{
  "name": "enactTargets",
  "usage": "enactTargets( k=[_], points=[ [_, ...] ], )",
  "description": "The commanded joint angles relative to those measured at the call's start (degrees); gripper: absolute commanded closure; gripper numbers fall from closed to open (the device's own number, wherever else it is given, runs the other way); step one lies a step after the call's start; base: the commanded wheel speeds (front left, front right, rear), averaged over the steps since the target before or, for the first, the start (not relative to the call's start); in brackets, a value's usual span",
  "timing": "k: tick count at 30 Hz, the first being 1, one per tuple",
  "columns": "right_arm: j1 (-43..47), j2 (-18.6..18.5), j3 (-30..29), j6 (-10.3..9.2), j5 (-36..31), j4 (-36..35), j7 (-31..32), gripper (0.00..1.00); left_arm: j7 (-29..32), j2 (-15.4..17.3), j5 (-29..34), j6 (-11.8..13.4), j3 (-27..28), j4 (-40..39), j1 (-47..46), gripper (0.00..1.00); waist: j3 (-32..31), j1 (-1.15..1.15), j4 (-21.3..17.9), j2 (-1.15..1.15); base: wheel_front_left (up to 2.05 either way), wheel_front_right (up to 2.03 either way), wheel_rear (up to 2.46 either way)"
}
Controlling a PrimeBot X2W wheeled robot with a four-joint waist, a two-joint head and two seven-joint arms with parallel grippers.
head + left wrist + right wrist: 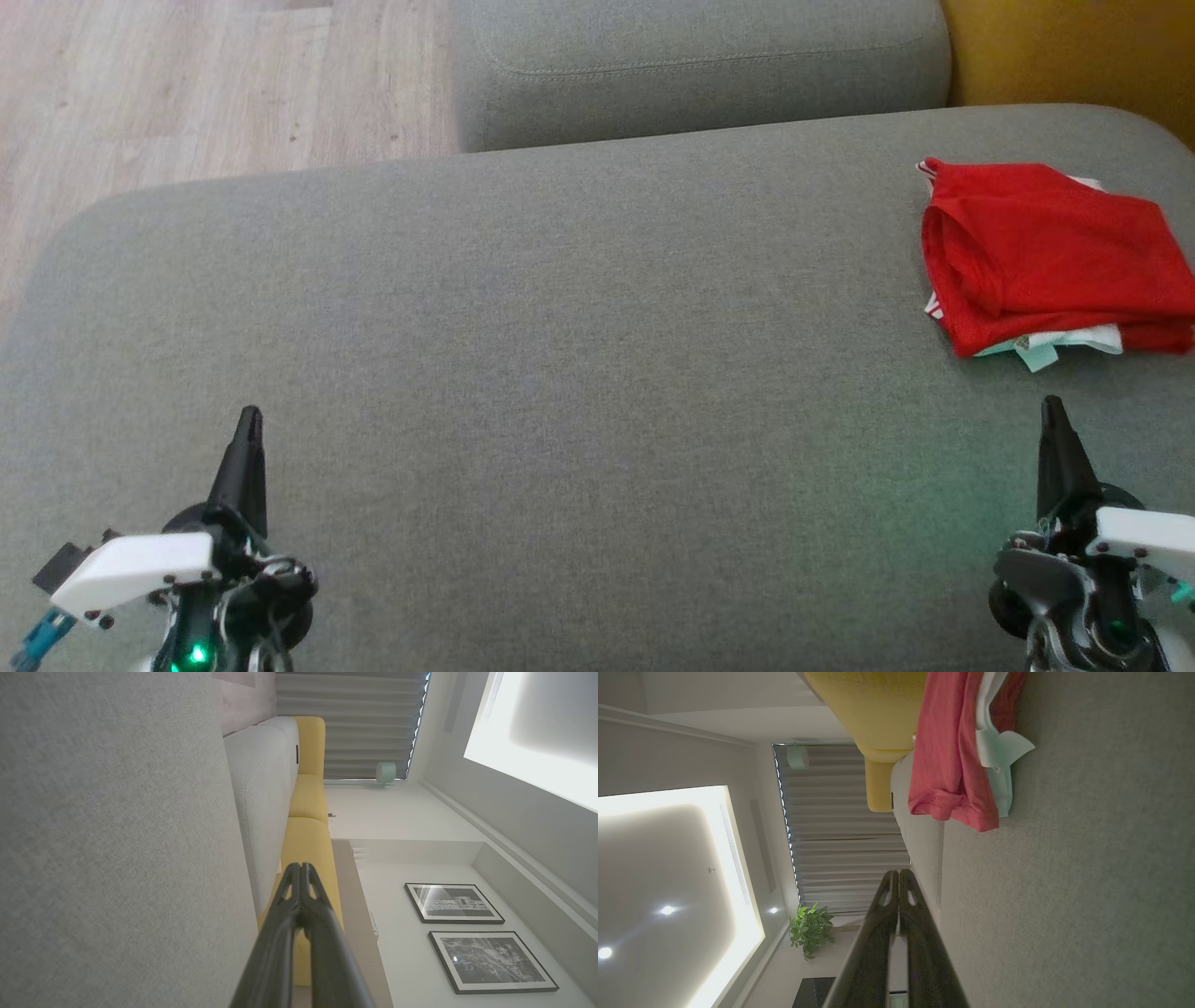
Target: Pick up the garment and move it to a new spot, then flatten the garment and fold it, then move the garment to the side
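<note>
The garment (1046, 257) is red with white trim and lies folded in a compact stack at the far right of the grey cushion (560, 308). In the right wrist view the garment (952, 765) sits ahead of the fingertips, a pale collar poking out of the layers. My right gripper (1053, 408) is shut and empty, hovering at the lower right, a short way in front of the garment. My left gripper (249, 417) is shut and empty at the lower left, far from the garment. In each wrist view the left gripper (301, 867) and right gripper (899, 873) show fingers pressed together.
A second grey cushion (700, 65) stands behind the first. Yellow upholstery (1074, 47) fills the far right corner. Wooden floor (187, 84) lies beyond the cushion's left edge. Framed pictures (453, 903) hang on a wall, and a potted plant (810, 928) stands by the curtains.
</note>
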Motion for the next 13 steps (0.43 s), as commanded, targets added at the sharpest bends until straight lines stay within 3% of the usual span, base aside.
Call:
enactTargets(
  k=[1,13],
  points=[
    [-3.2,-0.3,1.2,-0.04,0.4,-2.2,0.3,1.0,0.2,1.0,-0.1,-0.4,1.9,-1.7,-3.2,1.0,0.0,0.0,0.0,0.0,0.0,0.0,0.0],
    [-3.2,-0.3,1.2,-0.04,0.4,-2.2,0.3,1.0,0.3,1.0,-0.1,-0.4,1.9,-1.7,-3.2,1.0,0.0,0.0,0.0,0.0,0.0,0.0,0.0]
  ],
)
